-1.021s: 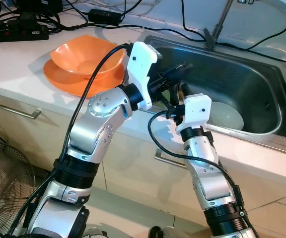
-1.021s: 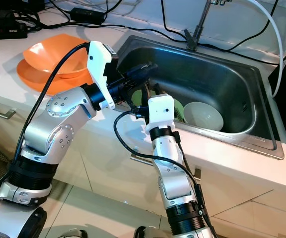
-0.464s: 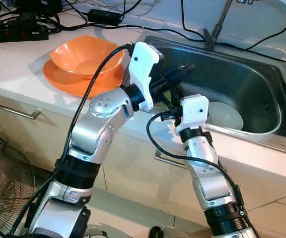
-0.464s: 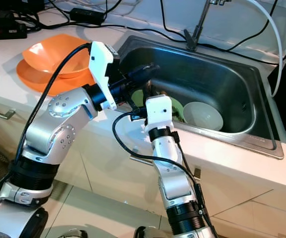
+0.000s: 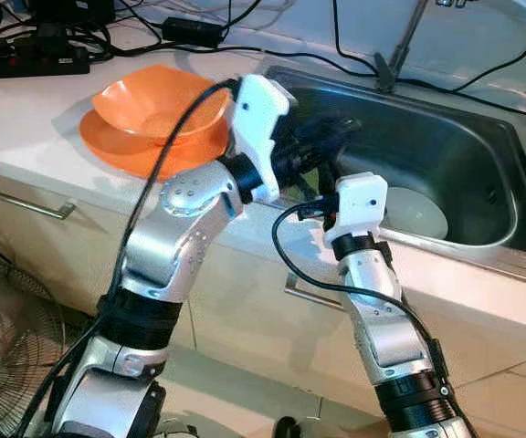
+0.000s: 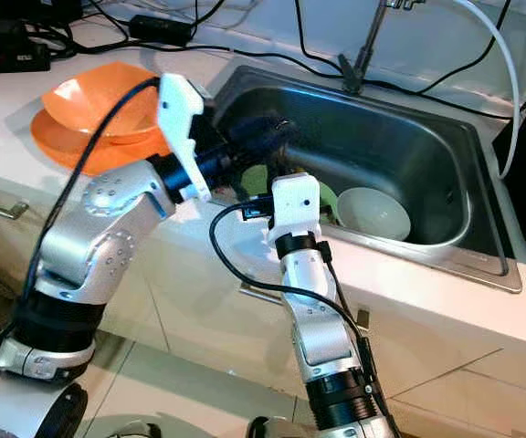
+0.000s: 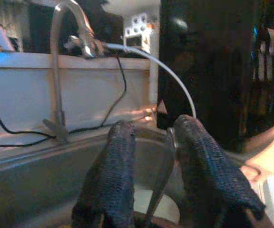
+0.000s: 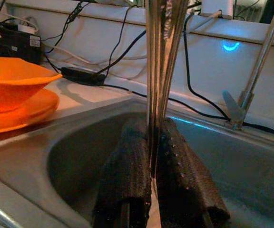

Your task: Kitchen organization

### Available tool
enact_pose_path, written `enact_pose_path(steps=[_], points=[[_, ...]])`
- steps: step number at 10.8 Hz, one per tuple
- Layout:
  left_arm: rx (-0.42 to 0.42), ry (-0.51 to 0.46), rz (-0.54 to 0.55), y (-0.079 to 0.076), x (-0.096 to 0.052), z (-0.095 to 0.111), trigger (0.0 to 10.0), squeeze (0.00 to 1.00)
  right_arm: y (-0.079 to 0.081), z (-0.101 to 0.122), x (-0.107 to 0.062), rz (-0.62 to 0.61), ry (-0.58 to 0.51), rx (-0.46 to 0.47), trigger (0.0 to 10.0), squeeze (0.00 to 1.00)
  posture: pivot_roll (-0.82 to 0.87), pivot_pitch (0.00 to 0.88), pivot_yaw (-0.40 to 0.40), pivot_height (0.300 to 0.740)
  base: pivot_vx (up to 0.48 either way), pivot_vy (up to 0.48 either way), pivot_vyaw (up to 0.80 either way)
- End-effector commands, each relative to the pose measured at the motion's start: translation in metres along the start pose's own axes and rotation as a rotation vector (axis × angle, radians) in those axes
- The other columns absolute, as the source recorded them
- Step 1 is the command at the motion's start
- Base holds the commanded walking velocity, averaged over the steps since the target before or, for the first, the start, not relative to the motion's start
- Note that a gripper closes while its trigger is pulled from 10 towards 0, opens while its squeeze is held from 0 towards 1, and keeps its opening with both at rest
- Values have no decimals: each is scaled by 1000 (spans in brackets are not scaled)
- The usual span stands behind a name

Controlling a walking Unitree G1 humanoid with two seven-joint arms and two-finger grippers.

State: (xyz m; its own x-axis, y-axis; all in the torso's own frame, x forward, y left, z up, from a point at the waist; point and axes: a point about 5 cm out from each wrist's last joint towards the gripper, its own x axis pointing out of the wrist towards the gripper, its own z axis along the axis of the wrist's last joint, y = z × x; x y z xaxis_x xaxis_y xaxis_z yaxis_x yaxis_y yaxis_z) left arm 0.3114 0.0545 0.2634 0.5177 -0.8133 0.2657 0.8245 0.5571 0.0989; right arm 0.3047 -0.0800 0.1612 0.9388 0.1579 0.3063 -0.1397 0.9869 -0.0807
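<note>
While both arms reach over the front rim of the stainless steel sink (image 5: 482,187), I see my right gripper (image 8: 158,156) with its fingers clamped on a thin metal utensil handle (image 8: 160,42), which stands upright between them. What kind of utensil it is I cannot tell. My left gripper (image 7: 149,142) hovers just above and beside the right one, over the sink's left end; its fingers stand slightly apart with a slim metal piece showing in the gap, but I cannot tell whether they grip it. Down in the basin lie a pale round bowl (image 6: 373,212) and, next to it, a green dish (image 6: 256,179) partly hidden behind my arms. On the white worktop (image 5: 26,119) to the left of the sink, an orange plastic bowl (image 5: 158,102) sits on an orange plate (image 5: 121,151). A curved metal tap (image 7: 63,57) rises behind the sink, with black cables (image 5: 354,50) trailing along the wall.
</note>
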Motion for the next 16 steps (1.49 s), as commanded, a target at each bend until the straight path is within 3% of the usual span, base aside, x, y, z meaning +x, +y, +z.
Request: enact_pose_path(steps=[1, 4, 5, 6, 7, 8, 9, 12, 16], points=[[-22, -45, 92, 11, -10, 7, 10000, 0, -7, -7, -2, -29, 32, 2, 0, 0, 9, 79, -80, 740, 0, 0, 0], [-55, -67, 273, 37, -37, 9, 10000, 0, -10, -12, -1, -41, 50, 4, 0, 0, 16, 89, -85, 740, 0, 0, 0], [-49, -49, 294, 39, -43, 5, 10000, 0, -10, -12, 0, -40, 52, -2, 0, 0, 16, 89, -85, 740, 0, 0, 0], [-8, 39, 302, 35, -53, -9, 10000, 0, -15, -11, 8, -48, 49, -16, 0, 0, 17, 90, -87, 740, 0, 0, 0], [21, 101, 279, 30, -57, -19, 10000, 0, -19, -10, 15, -59, 47, -27, 3255, 0, 16, 86, -94, 740, 0, 0, 0], [35, 166, 230, 29, -55, -20, 10000, 0, -26, -10, 25, -83, 56, -37, 10000, 0, 17, 81, -100, 740, 0, 0, 0], [32, 237, 203, 16, -62, -45, 10000, 0, -33, -9, 36, -103, 59, -30, 10000, 0, 17, 77, -104, 740, 0, 0, 0], [3, 362, 103, -13, -70, -69, 10000, 0, -46, -28, 58, -149, 192, -3, 10000, 0, 38, 77, -113, 740, 0, 0, 0], [-6, 392, 128, -17, -79, -74, 10000, 0, -54, -46, 65, -152, 325, -24, 10000, 0, 60, 99, -126, 740, 0, 0, 0]])
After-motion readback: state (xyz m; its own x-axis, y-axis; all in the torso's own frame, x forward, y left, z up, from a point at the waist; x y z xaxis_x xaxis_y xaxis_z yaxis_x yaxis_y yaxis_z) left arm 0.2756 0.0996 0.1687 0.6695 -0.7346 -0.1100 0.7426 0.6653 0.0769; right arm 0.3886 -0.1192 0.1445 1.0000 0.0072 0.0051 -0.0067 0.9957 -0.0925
